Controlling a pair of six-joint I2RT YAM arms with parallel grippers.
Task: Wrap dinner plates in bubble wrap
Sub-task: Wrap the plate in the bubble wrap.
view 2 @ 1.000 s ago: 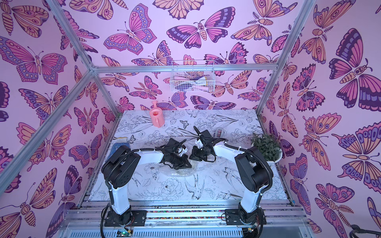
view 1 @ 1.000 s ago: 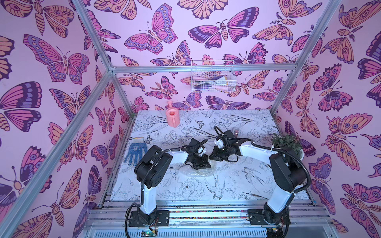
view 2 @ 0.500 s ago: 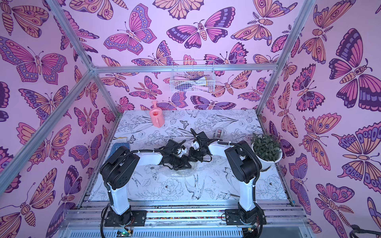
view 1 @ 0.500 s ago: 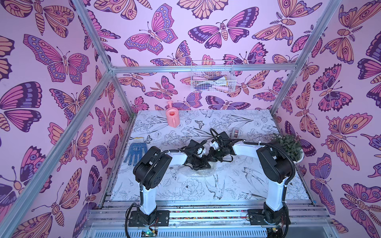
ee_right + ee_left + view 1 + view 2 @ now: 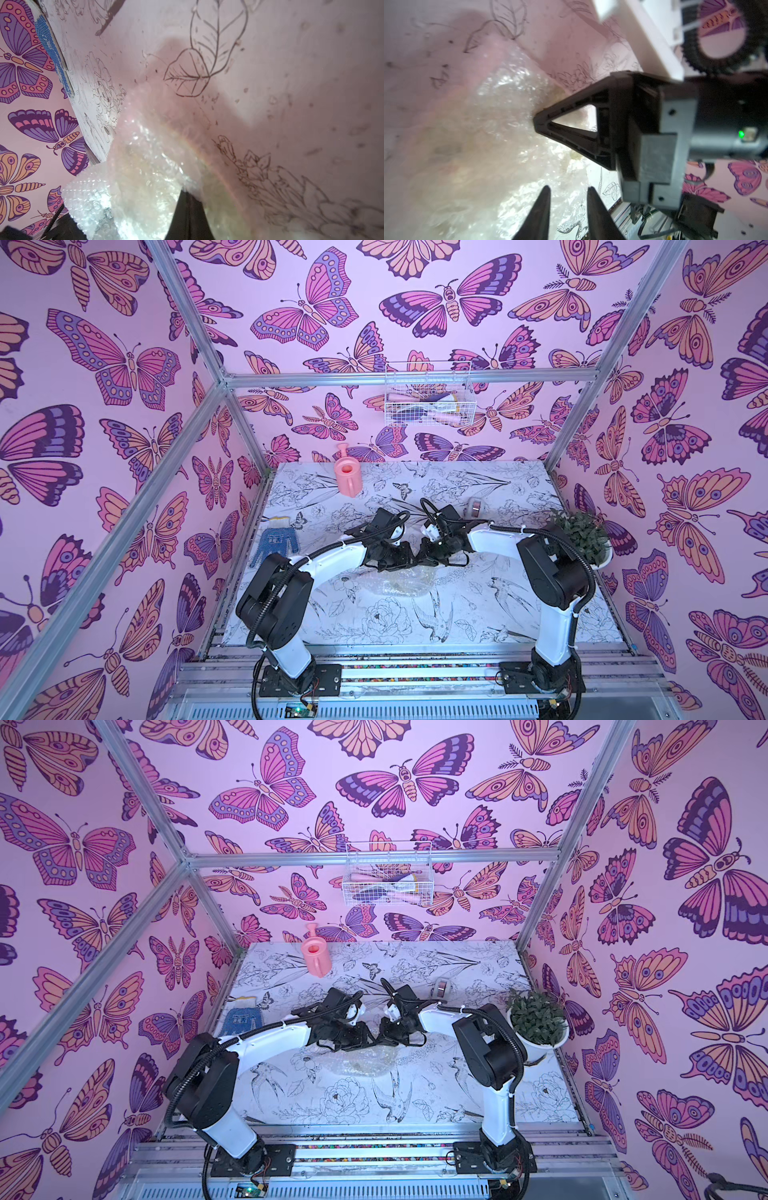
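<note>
Item: bubble wrap (image 5: 399,583), a crumpled, shiny mound lying mid-table (image 5: 478,614) between my two arms, with the dinner plate presumably inside (I can't pick it out through the film). Handling, as I judge it: the wrap is light, limp and slippery, best pinched at a loose edge fold; the plate is stiff and breakable, so I'd press gently. Left gripper (image 5: 568,190): fingers slightly parted over the wrap, holding nothing; right gripper (image 5: 536,122): closed, apparently nipping a fold.

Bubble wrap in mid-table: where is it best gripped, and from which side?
Likely a raised fold along the far edge of the bubble wrap, pinched from above on that far side. The sheet lies crumpled and low on the table, so only a thin upstanding fold would fit between pincer tips.
</note>
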